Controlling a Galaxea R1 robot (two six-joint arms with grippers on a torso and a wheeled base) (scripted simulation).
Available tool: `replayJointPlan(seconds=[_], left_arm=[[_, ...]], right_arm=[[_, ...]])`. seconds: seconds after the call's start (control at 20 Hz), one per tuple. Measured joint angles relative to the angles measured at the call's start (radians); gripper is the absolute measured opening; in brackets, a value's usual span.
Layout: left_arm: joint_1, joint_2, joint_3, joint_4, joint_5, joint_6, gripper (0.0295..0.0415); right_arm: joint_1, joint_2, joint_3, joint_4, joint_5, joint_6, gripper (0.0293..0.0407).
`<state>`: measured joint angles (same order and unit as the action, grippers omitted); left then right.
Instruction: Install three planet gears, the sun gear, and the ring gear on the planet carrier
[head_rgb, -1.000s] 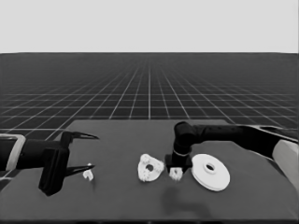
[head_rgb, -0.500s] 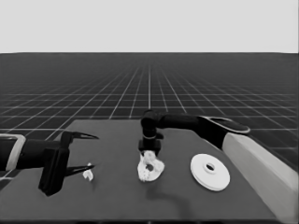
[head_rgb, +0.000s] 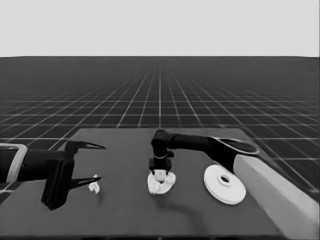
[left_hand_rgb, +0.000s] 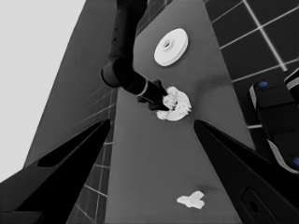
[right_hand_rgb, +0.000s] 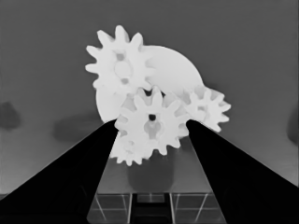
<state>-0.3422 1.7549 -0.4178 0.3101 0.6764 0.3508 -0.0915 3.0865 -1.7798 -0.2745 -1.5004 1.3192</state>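
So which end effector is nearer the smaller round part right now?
Right. The right end effector is directly over the smaller round part, holding a gear above it. The left end effector waits at the table's left end, well apart.

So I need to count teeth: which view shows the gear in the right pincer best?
The right wrist view: the gear fills the middle, teeth distinct, between the right pincer's fingers. Head and left wrist views show only a white cluster under that arm.
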Motion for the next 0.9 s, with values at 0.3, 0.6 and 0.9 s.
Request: replayJointPlan(seconds=[0.3,0.6,0.9], left_arm=[[0.0,0.0,0.0,0.0,0.0,0.0,0.0385],[0.0,0.0,0.0,0.0,0.0,0.0,0.0385],[0.0,0.0,0.0,0.0,0.0,0.0,0.0385]], right_arm=[[-0.008,0.0,0.0,0.0,0.0,0.048,0.0309],[-0.009,0.001,0.0,0.0,0.001,0.11,0.0309],[-0.009,0.0,0.0,0.0,0.0,0.173,0.0309]])
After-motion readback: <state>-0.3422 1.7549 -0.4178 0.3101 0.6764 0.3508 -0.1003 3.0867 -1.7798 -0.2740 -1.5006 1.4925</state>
